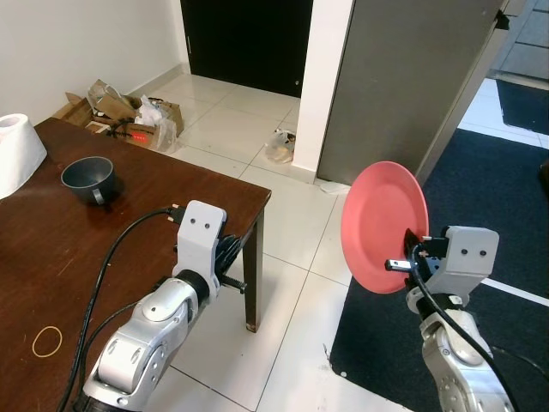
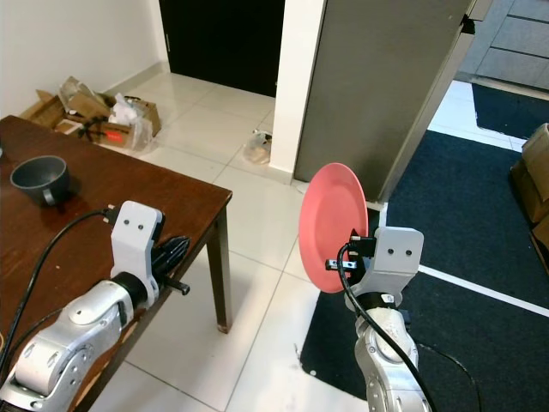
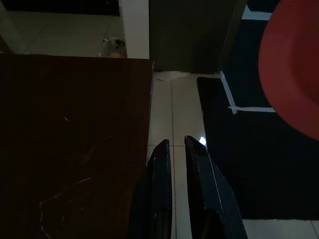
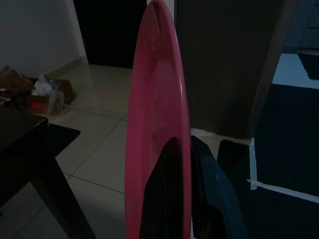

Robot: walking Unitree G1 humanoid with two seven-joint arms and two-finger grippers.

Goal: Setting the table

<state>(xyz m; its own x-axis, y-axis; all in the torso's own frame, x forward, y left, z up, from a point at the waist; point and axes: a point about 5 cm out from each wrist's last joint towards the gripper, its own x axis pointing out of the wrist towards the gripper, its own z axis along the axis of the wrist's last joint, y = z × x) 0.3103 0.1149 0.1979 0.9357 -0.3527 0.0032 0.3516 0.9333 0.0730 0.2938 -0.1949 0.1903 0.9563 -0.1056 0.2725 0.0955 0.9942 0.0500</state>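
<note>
Gripping a smooth round pink plate (image 1: pixel 382 225), right hand (image 1: pixel 405 254).

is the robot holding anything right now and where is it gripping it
The right gripper holds the pink plate on edge, fingers pinching its lower rim. The left gripper holds nothing, fingers nearly closed over the table edge.
</note>
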